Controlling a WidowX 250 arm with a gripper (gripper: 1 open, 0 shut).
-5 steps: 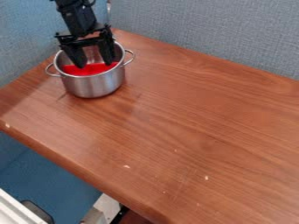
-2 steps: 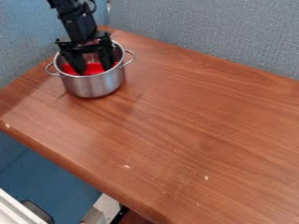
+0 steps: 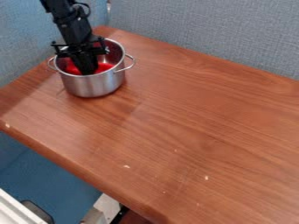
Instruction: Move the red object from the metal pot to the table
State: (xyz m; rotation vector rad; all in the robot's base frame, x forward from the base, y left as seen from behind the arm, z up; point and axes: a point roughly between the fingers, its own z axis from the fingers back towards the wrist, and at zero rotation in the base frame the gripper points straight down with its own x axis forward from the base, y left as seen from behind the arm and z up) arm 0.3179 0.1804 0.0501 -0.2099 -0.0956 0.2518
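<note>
- Camera view: the red object (image 3: 103, 67) lies inside the metal pot (image 3: 96, 83), near the counter's far left corner.
- The tool (image 3: 84, 63) reaches into the pot, its jaws narrow; whether they grip the red object, I cannot tell.
- Bare counter (image 3: 187, 118) stretches right and frontward.

Reddish-brown wood grain across the tabletop (image 3: 176, 131), with a few small pale specks toward the near edge and right of it, and, standing upright directly on the far left corner area, a shiny silver two-handled metal pot (image 3: 96, 85).
</note>
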